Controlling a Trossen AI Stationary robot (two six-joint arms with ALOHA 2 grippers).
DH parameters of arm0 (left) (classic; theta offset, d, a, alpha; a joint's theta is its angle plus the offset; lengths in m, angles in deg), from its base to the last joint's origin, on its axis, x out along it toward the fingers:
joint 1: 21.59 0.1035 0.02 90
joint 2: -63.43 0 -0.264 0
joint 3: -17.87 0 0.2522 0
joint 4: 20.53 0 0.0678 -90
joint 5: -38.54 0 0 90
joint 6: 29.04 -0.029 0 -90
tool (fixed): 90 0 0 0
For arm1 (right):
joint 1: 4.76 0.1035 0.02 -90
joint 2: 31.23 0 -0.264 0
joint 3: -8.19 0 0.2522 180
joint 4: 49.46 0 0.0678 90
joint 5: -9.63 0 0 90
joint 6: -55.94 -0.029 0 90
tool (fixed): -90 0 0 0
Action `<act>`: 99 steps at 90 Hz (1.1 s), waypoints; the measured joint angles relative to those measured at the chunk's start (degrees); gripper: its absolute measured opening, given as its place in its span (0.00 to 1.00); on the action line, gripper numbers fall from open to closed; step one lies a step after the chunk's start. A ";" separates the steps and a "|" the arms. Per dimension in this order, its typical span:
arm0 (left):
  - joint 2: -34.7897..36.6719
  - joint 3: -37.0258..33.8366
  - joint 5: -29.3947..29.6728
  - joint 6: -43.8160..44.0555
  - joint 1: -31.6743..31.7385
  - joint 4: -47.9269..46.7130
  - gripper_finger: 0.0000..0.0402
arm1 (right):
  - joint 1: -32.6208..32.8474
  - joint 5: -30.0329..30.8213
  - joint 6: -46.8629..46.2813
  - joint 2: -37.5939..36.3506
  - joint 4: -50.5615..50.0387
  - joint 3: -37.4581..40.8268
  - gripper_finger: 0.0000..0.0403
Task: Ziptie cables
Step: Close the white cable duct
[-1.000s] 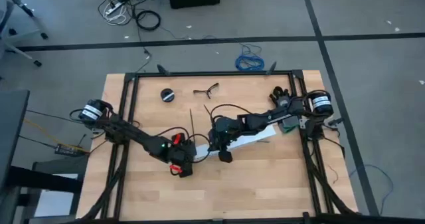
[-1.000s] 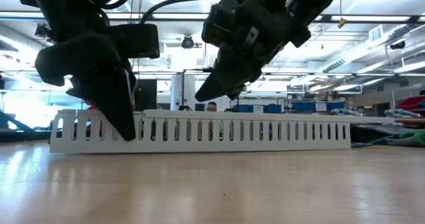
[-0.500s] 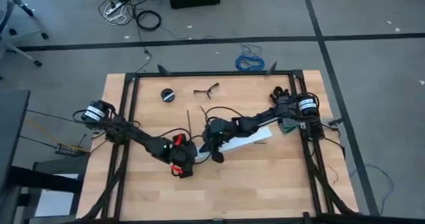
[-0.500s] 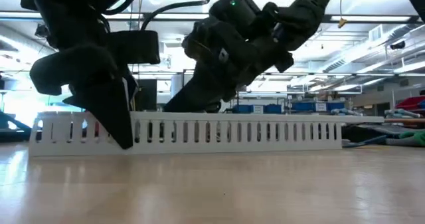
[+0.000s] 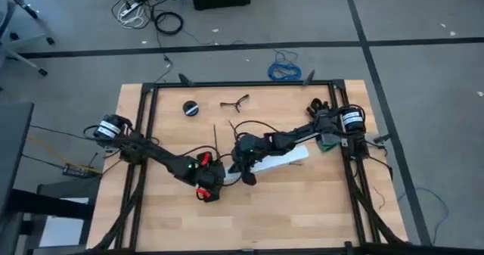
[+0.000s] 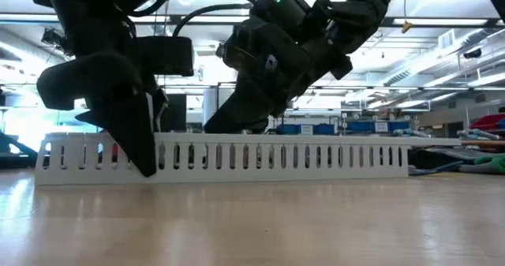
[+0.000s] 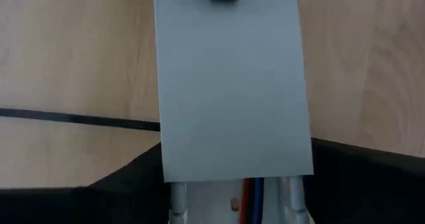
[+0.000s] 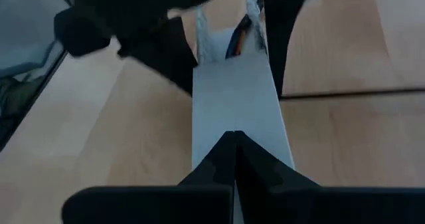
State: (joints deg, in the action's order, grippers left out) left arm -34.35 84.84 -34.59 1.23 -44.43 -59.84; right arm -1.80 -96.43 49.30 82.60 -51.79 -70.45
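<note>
A white slotted strip (image 5: 265,163) with a flat grey lid (image 7: 232,84) lies on the wooden table. The cables (image 7: 251,207), thin red, blue and dark wires, show only at the strip's open left end (image 8: 242,41); the lid hides the rest. My left gripper (image 5: 209,184) points down over that end, one finger on each long side. My right gripper (image 5: 246,173) is shut, and its tips are on the lid a little farther right along the strip. My left gripper takes the strip's left end between its two fingers (image 7: 143,181), which lie against the two slotted side walls (image 8: 196,48). It comes from above, pointing down, fingers across the strip. The strip rests flat on the table. My right gripper sets its shut fingertips (image 8: 232,151) on the lid's top face (image 8: 234,111). It comes slanting down from the table's right. The lid stays flat on the strip.
At the far side of the table lie a black round piece (image 5: 190,108), a small two-armed tool (image 5: 236,102) and a thin black strip (image 5: 217,138). A thin black line (image 7: 73,117) crosses the table under the strip. A blue coiled cable (image 5: 285,71) lies on the floor.
My right gripper has gone toward the table's left edge and dipped lower onto the strip. The whole strip has slid a short way toward the left edge, past my left gripper's fingers, which have kept almost still.
</note>
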 joint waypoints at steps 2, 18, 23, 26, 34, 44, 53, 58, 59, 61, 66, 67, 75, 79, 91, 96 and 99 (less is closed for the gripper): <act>0.01 0.00 0.04 -0.01 -0.03 -0.07 0.60 | 0.00 0.18 0.26 -0.38 -0.65 0.02 0.00; 0.12 0.00 0.23 -0.03 -0.10 -0.56 0.60 | 0.02 1.96 1.84 -4.56 -7.12 0.17 0.00; 0.12 0.00 0.23 -0.03 -0.10 -0.55 0.60 | 0.00 2.72 2.06 -5.29 -10.01 0.17 0.00; 0.12 0.00 0.25 -0.03 -0.10 -0.46 0.60 | 0.00 3.38 2.05 -5.48 -11.36 0.17 0.00; 0.12 -0.02 0.26 0.00 -0.10 -0.39 0.59 | 0.02 3.79 1.49 -5.13 -11.40 0.89 0.00; 0.20 -0.09 0.25 0.16 -0.14 -0.73 0.59 | -0.03 1.69 0.85 -3.17 -6.77 0.94 0.00; 0.23 -0.09 0.50 0.21 -0.12 -0.52 0.59 | -0.09 -0.47 0.12 -0.58 -0.33 0.93 0.00; 0.23 -0.20 0.64 0.22 -0.12 -0.31 0.59 | -0.13 -1.36 -0.26 0.43 1.72 0.91 0.00; 0.23 -0.19 0.64 0.25 -0.12 -0.30 0.59 | -0.13 -1.52 -0.30 0.65 2.24 0.91 0.00; 0.23 -0.19 0.63 0.31 -0.12 -0.30 0.59 | -0.13 -1.78 -0.45 1.06 3.06 0.85 0.00; 0.23 -0.20 0.69 0.50 -0.12 -0.25 0.59 | -0.13 -2.02 -0.67 1.74 4.68 0.74 0.00; 0.23 -0.20 0.71 0.60 -0.12 -0.25 0.59 | -0.13 -2.04 -0.67 1.83 5.02 0.74 0.00; 0.23 -0.20 0.97 0.96 -0.12 -0.07 0.59 | -0.08 -2.20 -0.83 2.20 7.40 0.74 0.00; 0.23 -0.20 1.02 1.15 -0.12 0.29 0.59 | -0.05 -2.19 -0.83 2.22 8.59 0.78 0.00; 0.14 -0.17 1.60 1.23 -0.04 1.06 0.59 | -0.01 -1.86 0.01 0.30 6.71 0.81 0.00; 0.14 -0.11 1.89 1.30 -0.03 1.03 0.59 | 0.00 -1.70 0.65 -1.57 3.64 0.87 0.00; 0.14 -0.09 1.92 1.39 -0.03 0.97 0.59 | 0.00 -1.46 1.09 -2.71 2.07 0.87 0.00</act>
State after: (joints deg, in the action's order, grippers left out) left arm -34.21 84.76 -32.66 2.62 -44.46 -58.87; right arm -1.80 -97.89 50.40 79.89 -49.72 -69.58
